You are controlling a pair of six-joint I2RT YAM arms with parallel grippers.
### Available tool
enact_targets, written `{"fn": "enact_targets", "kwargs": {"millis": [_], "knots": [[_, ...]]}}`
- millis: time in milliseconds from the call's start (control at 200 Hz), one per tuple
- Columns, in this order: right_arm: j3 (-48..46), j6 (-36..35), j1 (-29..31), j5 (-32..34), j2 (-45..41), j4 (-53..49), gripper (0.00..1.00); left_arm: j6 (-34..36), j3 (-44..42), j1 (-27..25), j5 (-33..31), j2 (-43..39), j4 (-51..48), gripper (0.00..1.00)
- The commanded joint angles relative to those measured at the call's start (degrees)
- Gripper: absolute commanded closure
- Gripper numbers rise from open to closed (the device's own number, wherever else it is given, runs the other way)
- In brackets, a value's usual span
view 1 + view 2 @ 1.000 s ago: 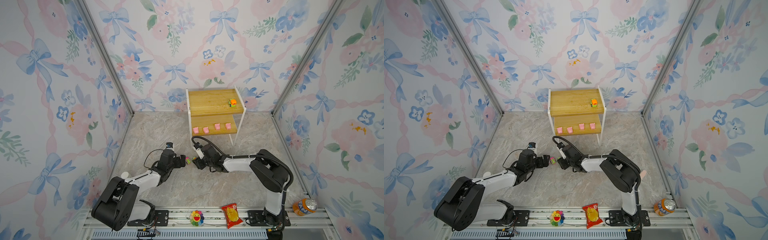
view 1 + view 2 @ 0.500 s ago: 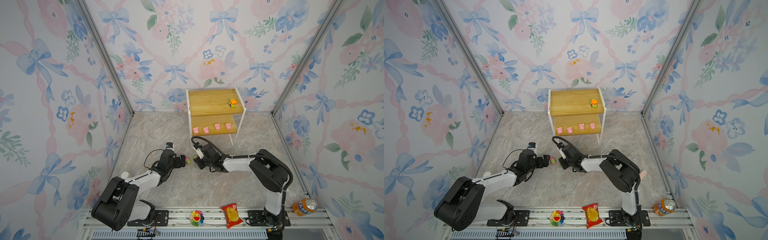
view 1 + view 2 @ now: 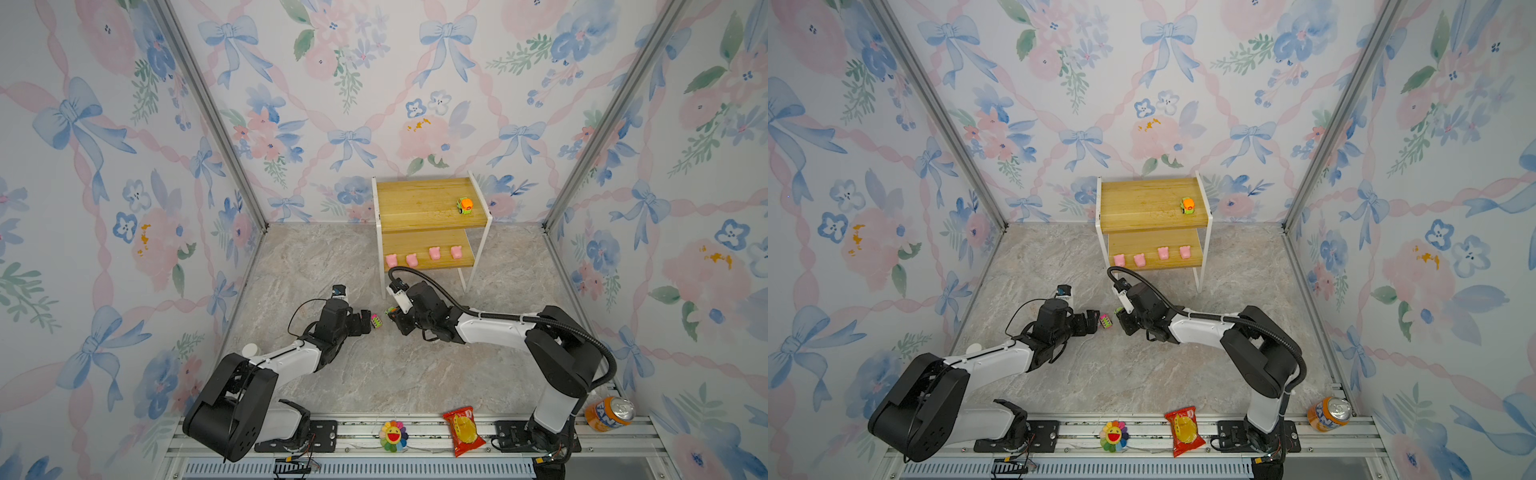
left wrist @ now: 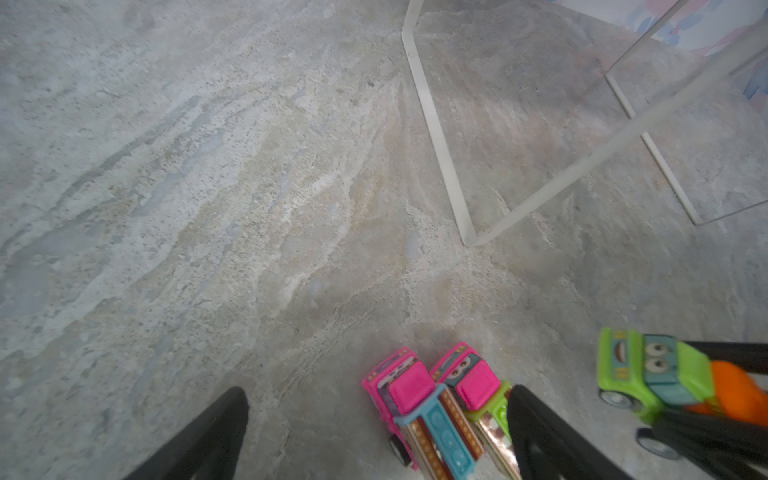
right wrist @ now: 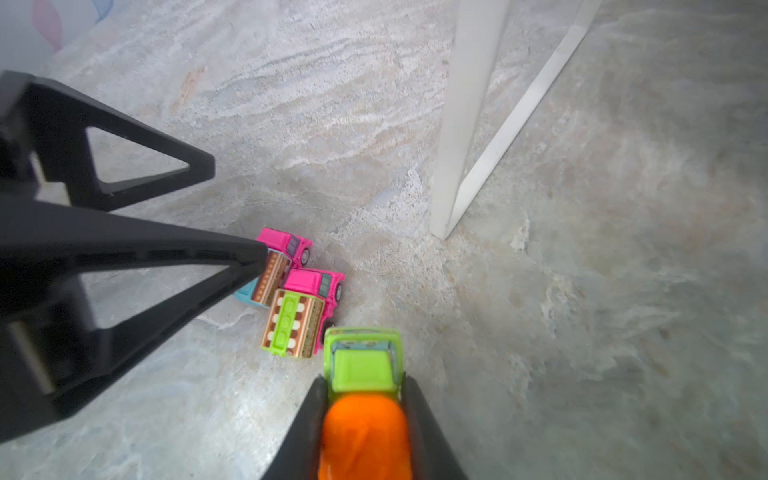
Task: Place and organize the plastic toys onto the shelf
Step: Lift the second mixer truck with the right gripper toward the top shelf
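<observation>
The right gripper (image 5: 365, 380) is clamped on the small green plastic car with the orange top (image 5: 363, 365). The car lies lengthwise between the fingers, apparently just off the floor. The two-tier wooden shelf (image 3: 415, 203) stands just beyond. The left gripper (image 4: 378, 392) is spread wide beside the two pink toy cars (image 4: 409, 384).

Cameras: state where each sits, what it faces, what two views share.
Top view: high over arm bases, down at shelf; both arms show.
Top view: alongside, same shelf, arms.
Left wrist: left arm, facing pink cars; open left hand shows.
Right wrist: right arm, facing floor; right hand grips green car.
Shared: wrists both see pink cars.
</observation>
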Motion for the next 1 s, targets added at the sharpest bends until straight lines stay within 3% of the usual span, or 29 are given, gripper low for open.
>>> {"fn": "enact_targets", "kwargs": {"millis": [0,250,500,800,995], "knots": [[3.4,-0.1,0.9,-1.3,-6.8,-10.8,0.75,-0.2,-0.3,-0.4,-1.0,-0.4,-1.3,0.02],[18.1,-3.9,1.7,4.2,-17.7,-31.6,0.74,0.7,0.4,-0.4,-1.0,-0.4,-1.8,0.02],[30.4,-3.9,-0.1,13.3,-23.5,-36.5,0.73,1.8,1.5,-0.4,-0.4,2.2,-1.7,0.02],[44.2,3.3,-11.0,15.1,-18.4,-38.3,0.74,3.4,5.2,-0.4,2.6,5.8,-1.7,0.02],[53.5,5.0,-13.5,17.8,-10.8,-40.8,0.74,3.5,5.8,-0.4,3.4,6.0,-1.7,0.02]]}}
